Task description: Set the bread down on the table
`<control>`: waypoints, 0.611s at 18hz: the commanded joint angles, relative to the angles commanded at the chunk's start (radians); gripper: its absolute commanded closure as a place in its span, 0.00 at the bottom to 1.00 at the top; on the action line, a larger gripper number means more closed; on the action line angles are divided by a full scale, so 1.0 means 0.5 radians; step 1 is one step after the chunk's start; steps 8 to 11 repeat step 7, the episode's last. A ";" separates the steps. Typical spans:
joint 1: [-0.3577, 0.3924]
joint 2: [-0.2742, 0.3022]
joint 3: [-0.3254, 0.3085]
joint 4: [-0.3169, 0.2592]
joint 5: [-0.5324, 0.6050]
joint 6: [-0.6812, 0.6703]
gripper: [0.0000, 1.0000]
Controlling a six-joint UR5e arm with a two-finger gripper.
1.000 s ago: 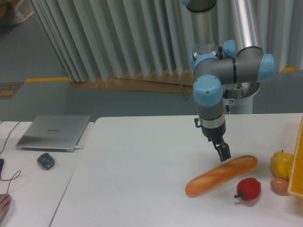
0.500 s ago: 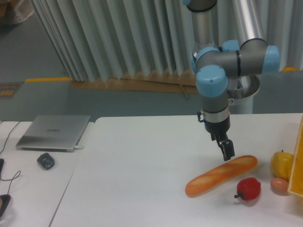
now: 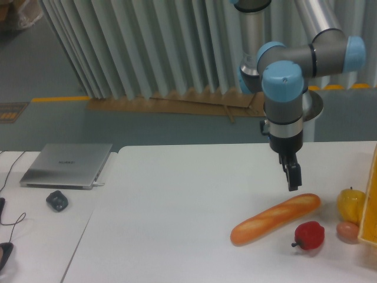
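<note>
The bread [image 3: 275, 218] lies flat on the table [image 3: 177, 206] in the lower right of the frame, slanting from a lower left end up to an upper right end, with nothing gripping it. It looks like a light, stiff loaf, probably a hollow plastic or foam model judging by its even golden sheen, so it should lift easily and hold its shape; the smooth rounded crust could slip or roll between narrow fingers, though. The sensible place to take hold would be across its width near the middle of its length, where it would hang balanced (a grip near either end would likely let the far end droop or swing). The gripper [image 3: 293, 178] hangs pointing down in the right half of the frame, above and slightly behind the loaf's upper right end, clear of it with white tabletop showing between the fingertips and the crust. It holds nothing; the fingers appear as one dark narrow shape from this angle, so how far apart the jaws stand cannot be told. Since the loaf already rests on the tabletop, the placing looks to be done. Just right of the loaf sit a red bell pepper [image 3: 309, 235], a yellow fruit [image 3: 350, 203] and a small brownish round item [image 3: 347, 231].
</note>
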 joint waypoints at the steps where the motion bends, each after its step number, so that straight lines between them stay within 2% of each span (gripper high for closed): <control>1: 0.000 0.000 -0.003 0.000 -0.003 0.000 0.00; 4: 0.018 0.043 -0.015 -0.003 0.000 0.000 0.00; 11: 0.025 0.043 -0.025 -0.003 0.000 0.000 0.00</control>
